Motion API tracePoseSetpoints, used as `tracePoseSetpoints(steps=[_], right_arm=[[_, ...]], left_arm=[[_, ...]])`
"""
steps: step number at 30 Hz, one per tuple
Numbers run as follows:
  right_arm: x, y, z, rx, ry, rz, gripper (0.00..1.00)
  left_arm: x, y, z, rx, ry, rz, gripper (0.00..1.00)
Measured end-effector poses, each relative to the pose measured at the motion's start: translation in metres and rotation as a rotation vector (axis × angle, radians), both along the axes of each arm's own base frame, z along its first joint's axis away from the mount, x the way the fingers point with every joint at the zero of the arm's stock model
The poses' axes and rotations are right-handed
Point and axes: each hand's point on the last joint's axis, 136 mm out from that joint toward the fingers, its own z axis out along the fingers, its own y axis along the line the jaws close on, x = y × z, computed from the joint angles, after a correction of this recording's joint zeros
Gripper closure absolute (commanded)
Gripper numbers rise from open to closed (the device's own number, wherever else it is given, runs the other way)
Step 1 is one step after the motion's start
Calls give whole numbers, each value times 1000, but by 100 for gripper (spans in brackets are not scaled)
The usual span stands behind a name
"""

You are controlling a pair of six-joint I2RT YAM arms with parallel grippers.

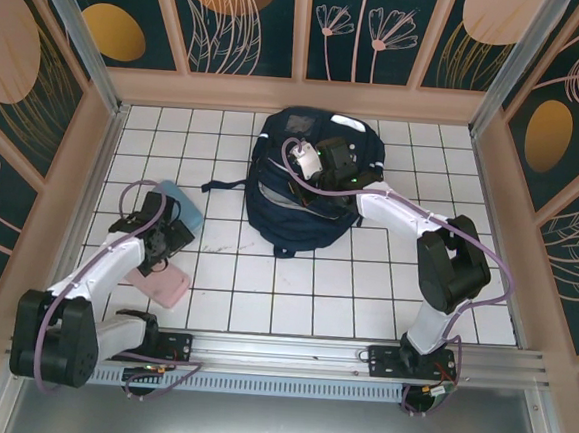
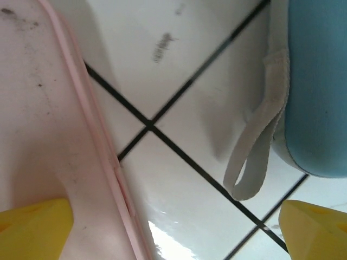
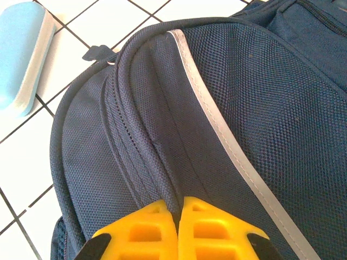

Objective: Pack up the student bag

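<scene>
The right claw has its yellow fingers pressed flat against each other. A raised seam of the student bag runs down into the line where they meet. How much cloth is caught there is hidden by the fingertips themselves. The bag lies directly under and ahead of this claw, with its pale stripe passing just to the right of the fingers. Its far and right-hand parts are cut off at the edges of the wrist picture. From above, the arm's own wrist covers the spot where fingers meet fabric, so the grip is hard to make out there. That view does show the bag's full outline on the white tiled table.

The left claw stands wide open with nothing in it. One fingertip hangs over a pink case, and whether it touches I cannot tell. The other is just beside a light-blue case, whose grey loop lies on bare tile between the fingers. Both cases are cropped in the wrist picture. From above, the blue case lies ahead of this claw, partly under the arm, and the pink case lies behind it.
</scene>
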Motion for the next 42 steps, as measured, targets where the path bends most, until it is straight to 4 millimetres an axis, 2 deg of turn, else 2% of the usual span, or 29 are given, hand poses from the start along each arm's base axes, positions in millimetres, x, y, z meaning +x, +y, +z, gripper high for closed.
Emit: tracePoseSetpoints(steps=[5, 9, 13, 17, 18, 20, 22, 25, 29, 33, 35, 38, 40, 42], right_arm=[[0, 0, 0, -1, 0, 0, 100], [0, 0, -1, -2, 1, -1, 100], [0, 0, -3, -3, 8, -3, 100], [0, 0, -4, 2, 18, -11, 100], [0, 0, -4, 5, 21, -15, 97], [0, 0, -4, 11, 33, -27, 73], [0, -2, -5, 22, 62, -58, 55], [-3, -3, 1, 47, 95, -97, 42], [-16, 5, 25, 105, 120, -120, 41], [-45, 43, 42, 159, 165, -78, 42], [-66, 66, 42, 180, 212, -36, 45], [-92, 103, 26, 190, 302, 22, 52], [-103, 125, 3, 175, 372, 41, 55], [-110, 138, -24, 147, 434, 49, 57]], left_arm=[[20, -25, 4, -31, -53, -55, 1], [32, -56, 11, -133, -116, -84, 2], [40, -94, 14, -233, -143, -157, 1], [42, -115, 21, -281, -116, -217, 1], [41, -116, 23, -274, -101, -233, 1], [38, -115, 31, -250, -81, -252, 2], [38, -108, 43, -212, -89, -262, 1], [31, -95, 54, -166, -102, -251, 2], [19, -70, 48, -154, -103, -187, 1], [-4, -41, 24, -154, -65, -91, 1], [-13, -37, 15, -165, -48, -70, 2], [-21, -40, 5, -199, -44, -62, 5], [-23, -41, 0, -223, -52, -53, 7], [-24, -43, -4, -241, -58, -48, 10]])
